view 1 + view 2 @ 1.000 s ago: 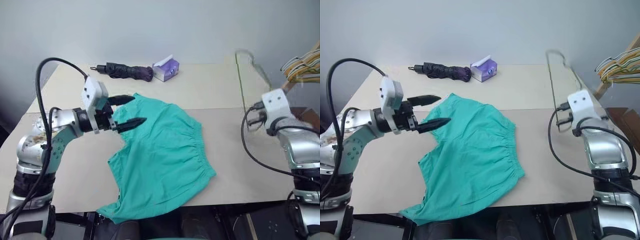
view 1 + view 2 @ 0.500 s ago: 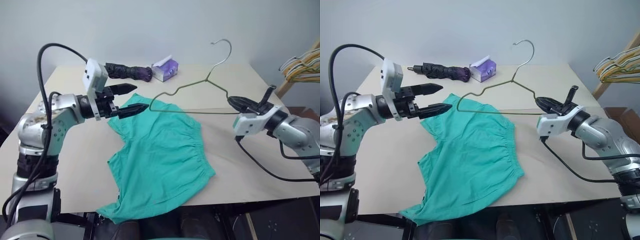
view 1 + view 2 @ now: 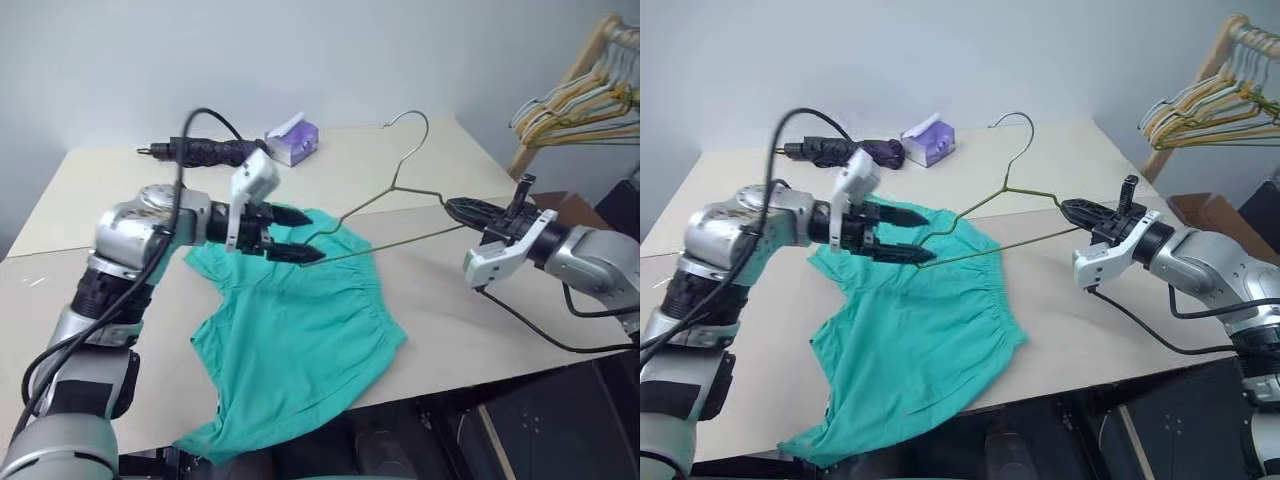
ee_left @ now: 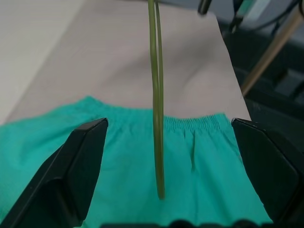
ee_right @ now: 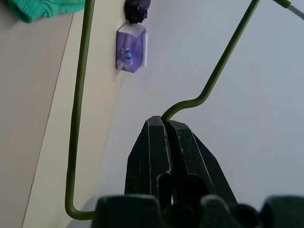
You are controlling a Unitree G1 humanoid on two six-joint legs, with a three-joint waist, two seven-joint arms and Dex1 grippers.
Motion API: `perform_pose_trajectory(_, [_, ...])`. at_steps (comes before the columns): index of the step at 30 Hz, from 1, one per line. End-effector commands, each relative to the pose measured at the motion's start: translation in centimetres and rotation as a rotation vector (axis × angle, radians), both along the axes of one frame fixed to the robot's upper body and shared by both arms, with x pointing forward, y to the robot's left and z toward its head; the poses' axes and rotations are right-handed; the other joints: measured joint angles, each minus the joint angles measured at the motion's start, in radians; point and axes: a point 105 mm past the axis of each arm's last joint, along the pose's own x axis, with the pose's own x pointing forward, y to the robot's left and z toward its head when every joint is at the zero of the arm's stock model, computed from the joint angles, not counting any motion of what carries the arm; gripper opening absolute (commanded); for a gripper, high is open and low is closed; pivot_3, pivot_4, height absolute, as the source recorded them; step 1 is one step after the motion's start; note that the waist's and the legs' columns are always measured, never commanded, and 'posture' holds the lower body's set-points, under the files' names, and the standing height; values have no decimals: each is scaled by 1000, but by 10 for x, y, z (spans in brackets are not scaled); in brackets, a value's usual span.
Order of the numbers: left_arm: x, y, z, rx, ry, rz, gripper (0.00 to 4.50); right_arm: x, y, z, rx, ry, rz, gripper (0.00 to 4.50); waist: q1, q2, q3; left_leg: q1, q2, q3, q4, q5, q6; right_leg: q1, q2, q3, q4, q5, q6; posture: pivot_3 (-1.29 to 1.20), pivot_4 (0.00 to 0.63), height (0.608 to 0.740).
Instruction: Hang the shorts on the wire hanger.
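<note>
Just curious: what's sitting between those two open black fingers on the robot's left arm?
The far end of the wire hanger pokes between the left gripper's fingers, untouched, with the shorts beneath, seen in the left wrist view.

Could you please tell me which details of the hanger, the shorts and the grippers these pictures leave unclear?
- Wire hanger: in the head views its far corner ends inside the shut right gripper, whose fingers cover the contact.
- Shorts: the part beneath the left gripper is covered by the open fingers and the arm.
- The wire's near end, left wrist view: whether it touches the fabric cannot be judged.
</note>
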Motion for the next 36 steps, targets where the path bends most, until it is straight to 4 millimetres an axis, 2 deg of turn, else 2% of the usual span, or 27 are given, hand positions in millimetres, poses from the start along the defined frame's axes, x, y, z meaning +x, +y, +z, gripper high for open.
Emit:
perform_pose_trajectory(1, [12, -5, -9, 115, -96, 26, 4500, -2, 10, 27, 18, -89, 32, 15, -12, 1, -1, 1, 0, 0, 0, 0, 0, 1, 0, 0, 0, 0, 0, -190, 0, 740])
perform_pose_trajectory(6, [19, -12, -10, 79, -78, 45, 4500, -6, 15, 32, 20, -103, 49, 15, -37, 3, -2, 1, 0, -1, 0, 0, 0, 1, 0, 0, 1, 0, 0, -195, 0, 740])
perform_pose_trajectory(9, [20, -14, -9, 53, -74, 48, 3933, -6, 15, 31, 19, -99, 51, 0, -41, 3, -2, 1, -1, -1, 0, 0, 0, 1, 0, 0, 1, 0, 0, -194, 0, 740])
perform_pose_trajectory(15, [16, -13, -6, 31, -64, 32, 2148, -6, 18, 32, 21, -95, 57, 0, -42, 5, -4, 1, -1, -2, 0, 0, 0, 1, 0, 0, 2, 0, 0, -186, 0, 740])
perform_pose_trajectory(19, [15, -11, -6, 25, -62, 40, 804, -4, 19, 33, 25, -96, 56, 0, -42, 6, -5, 1, -1, -2, 0, 0, 0, 1, 0, 0, 2, 0, 0, -180, 0, 740])
perform_pose_trajectory(22, [15, -9, -5, 18, -58, 44, 55, -3, 19, 33, 28, -96, 56, 0, -41, 6, -5, 2, -1, -2, 0, 0, 0, 1, 0, 0, 2, 0, 0, -175, 0, 740])
perform_pose_trajectory(27, [9, -5, -4, 18, -57, 22, 55, -2, 21, 34, 36, -93, 58, 0, -41, 7, -5, 1, -2, -3, 0, 0, 0, 1, -1, 0, 2, 0, 0, -166, 0, 740])
perform_pose_trajectory(30, [7, 1, -3, 39, -75, 16, 55, -4, 25, 30, 69, -29, 80, 0, -42, 7, -5, 2, -2, -3, 0, 0, 0, 1, -1, 0, 3, 0, 0, -158, 5, 740])
perform_pose_trajectory(31, [8, 4, -3, 49, -80, 29, 0, -6, 27, 30, 77, -9, 96, 518, -41, 7, -5, 2, -2, -3, 0, 0, 0, 1, -1, 0, 3, 0, 0, -157, 7, 740])
perform_pose_trajectory(33, [11, 11, -3, 70, -95, 57, 0, -10, 30, 28, 78, 20, 121, 1005, -40, 7, -5, 2, -2, -3, 0, 0, 0, 1, -1, 0, 4, 0, 0, -153, 10, 740])
perform_pose_trajectory(36, [15, 24, -2, 92, -139, 101, 0, -19, 32, 24, 97, 109, 160, 2051, -40, 7, -5, 3, -2, -3, 0, 0, 0, 1, -1, 1, 4, 0, 1, -149, 17, 740])
